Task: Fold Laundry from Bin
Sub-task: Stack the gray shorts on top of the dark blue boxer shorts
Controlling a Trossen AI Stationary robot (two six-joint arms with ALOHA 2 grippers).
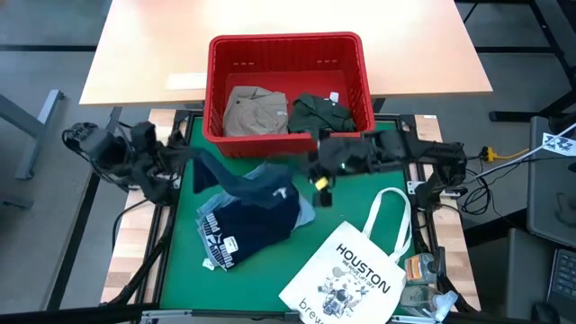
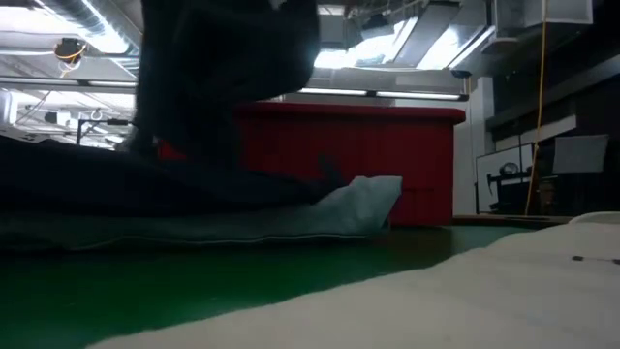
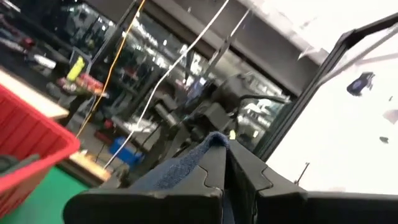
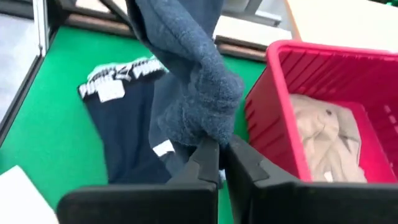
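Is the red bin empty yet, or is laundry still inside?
Not empty. The red bin holds a khaki garment and a dark green garment, lying side by side in the high view.

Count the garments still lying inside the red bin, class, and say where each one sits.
2. A khaki-tan garment lies in the red bin on the left arm's side; a dark green garment lies beside it on the right arm's side. More could be hidden underneath.

a white tote bag [image 1: 355, 274] printed "houston" lies on the green mat [image 1: 180, 243] that covers the worktop, its handles [image 1: 391, 211] looped toward the mat's right edge. beyond the mat stands a pale wooden table [image 1: 144, 45]. small packets [image 1: 423, 270] sit just beside the bag.
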